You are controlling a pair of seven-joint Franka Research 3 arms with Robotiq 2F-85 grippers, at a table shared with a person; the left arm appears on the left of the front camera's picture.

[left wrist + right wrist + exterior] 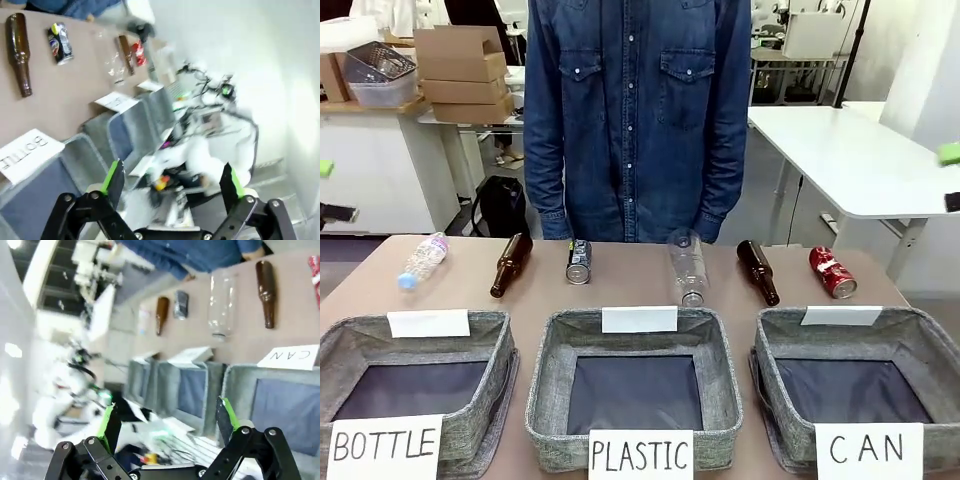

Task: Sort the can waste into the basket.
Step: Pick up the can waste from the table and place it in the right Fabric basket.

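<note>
Past the CAN basket [910, 330], red can [832, 272] aslant; leftward, dark can [579, 262] end-on; left gripper [171, 172], right gripper [166, 412] both wide, empty.

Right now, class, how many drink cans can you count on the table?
2. The dark can lies between a brown bottle and a clear plastic bottle. The red can lies at the right end, beyond the CAN basket. None seems hidden.
</note>
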